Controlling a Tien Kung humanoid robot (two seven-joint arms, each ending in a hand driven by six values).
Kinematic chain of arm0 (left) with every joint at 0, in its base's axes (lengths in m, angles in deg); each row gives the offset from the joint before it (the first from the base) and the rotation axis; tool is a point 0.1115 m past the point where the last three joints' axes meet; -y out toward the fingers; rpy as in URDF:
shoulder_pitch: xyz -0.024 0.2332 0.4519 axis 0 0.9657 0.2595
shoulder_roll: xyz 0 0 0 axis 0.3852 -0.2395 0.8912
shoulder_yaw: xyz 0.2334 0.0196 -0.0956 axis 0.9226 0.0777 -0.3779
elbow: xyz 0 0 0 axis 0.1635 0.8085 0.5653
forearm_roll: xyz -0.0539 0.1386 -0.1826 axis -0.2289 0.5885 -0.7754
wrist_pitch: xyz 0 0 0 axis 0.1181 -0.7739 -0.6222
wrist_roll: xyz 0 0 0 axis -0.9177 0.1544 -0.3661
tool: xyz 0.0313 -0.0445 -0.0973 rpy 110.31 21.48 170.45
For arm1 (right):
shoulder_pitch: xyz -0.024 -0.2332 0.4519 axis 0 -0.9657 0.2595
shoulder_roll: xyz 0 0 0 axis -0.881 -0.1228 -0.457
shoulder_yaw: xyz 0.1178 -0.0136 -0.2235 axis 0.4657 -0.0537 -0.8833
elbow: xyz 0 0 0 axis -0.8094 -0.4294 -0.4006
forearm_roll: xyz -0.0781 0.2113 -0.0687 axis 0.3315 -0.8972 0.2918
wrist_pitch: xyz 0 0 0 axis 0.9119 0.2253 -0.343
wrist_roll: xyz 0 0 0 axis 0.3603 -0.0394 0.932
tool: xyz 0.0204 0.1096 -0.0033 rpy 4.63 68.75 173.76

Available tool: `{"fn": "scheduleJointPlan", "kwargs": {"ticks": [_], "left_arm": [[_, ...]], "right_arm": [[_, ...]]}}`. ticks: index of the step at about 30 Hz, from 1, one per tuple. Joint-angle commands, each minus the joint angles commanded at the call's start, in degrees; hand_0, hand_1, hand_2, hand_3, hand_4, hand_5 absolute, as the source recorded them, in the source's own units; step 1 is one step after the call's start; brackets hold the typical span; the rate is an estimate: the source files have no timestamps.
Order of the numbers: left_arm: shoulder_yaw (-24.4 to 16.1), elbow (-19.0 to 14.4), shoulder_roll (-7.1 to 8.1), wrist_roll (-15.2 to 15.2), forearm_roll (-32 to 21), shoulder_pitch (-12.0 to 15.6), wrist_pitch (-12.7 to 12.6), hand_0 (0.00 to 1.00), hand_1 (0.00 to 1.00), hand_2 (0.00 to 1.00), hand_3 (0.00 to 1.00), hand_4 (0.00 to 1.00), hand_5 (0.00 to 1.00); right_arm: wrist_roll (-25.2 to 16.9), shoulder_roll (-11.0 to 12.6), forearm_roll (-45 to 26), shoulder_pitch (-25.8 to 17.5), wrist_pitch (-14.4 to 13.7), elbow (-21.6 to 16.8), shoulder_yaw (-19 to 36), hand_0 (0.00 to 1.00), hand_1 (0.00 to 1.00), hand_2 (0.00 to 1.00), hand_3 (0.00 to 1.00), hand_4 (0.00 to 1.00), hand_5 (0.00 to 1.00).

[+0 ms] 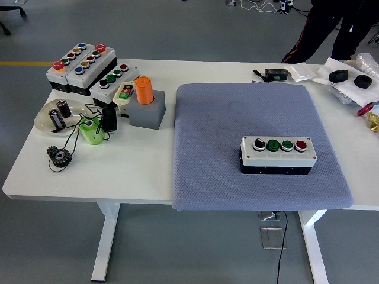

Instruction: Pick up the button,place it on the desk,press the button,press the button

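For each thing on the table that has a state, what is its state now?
Button box: flat on the grey mat, untouched.
Orange cylinder: upright in its grey block.
Gear: lying flat.
White dish: holds two small cylinders.
Robot hands: out of view.

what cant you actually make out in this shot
- Robot hands: neither shows in the head view, so their state is unknown.
- Person: cut off by the top edge; only dark legs show.
- Button box on the grey mat: button labels too small to read.
- Items at the table's right edge: partly cut off by the frame.
- Small parts in the white dish: too small to identify.
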Motion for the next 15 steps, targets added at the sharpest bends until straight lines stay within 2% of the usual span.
{"fn": "scheduleJointPlan", "kwargs": {"ticks": [3,5,6,11,12,14,15], "left_arm": [[0.98,0.0,-0.06,-0.35,-1.22,0.03,0.09,0.681,0.741,0.758,0.601,0.41,0.998],[-0.01,0.0,-0.1,-0.19,-0.19,0.11,0.01,0.681,0.741,0.758,0.601,0.41,0.998],[-0.16,0.0,-0.11,-0.16,-0.02,0.12,-0.01,0.679,0.741,0.758,0.6,0.411,0.998],[0.46,0.0,-0.15,-0.04,-0.36,0.45,-0.06,0.679,0.741,0.758,0.6,0.411,0.998],[0.89,0.0,-0.15,-0.05,-0.68,0.51,-0.04,0.678,0.74,0.758,0.6,0.412,0.998],[2.16,0.0,-0.16,-0.07,-1.69,0.62,0.01,0.678,0.74,0.758,0.6,0.412,0.998],[2.49,0.0,-0.16,0.02,-1.9,0.69,0.01,0.678,0.74,0.758,0.6,0.412,0.998]], "right_arm": [[0.37,-0.03,-1.13,-0.06,0.35,-0.09,-0.4,0.937,0.833,0.841,0.833,0.576,0.78],[0.43,-0.08,-1.67,-0.11,0.46,-0.03,-0.74,0.937,0.833,0.841,0.833,0.576,0.78],[0.44,-0.08,-1.78,-0.12,0.49,-0.02,-0.79,0.918,0.821,0.836,0.831,0.558,0.815],[1.25,0.07,-2.43,-0.67,0.59,-0.35,-1.06,0.918,0.821,0.836,0.831,0.558,0.815],[1.83,0.17,-2.79,-0.75,0.49,-0.47,-1.13,0.816,0.731,0.744,0.777,0.507,0.834],[5.0,0.89,-4.56,-0.85,-1.97,-1.22,-1.63,0.816,0.731,0.744,0.777,0.507,0.834],[6.99,1.55,-3.18,-0.64,-3.78,-1.6,-1.81,0.816,0.731,0.744,0.777,0.507,0.834]]}}
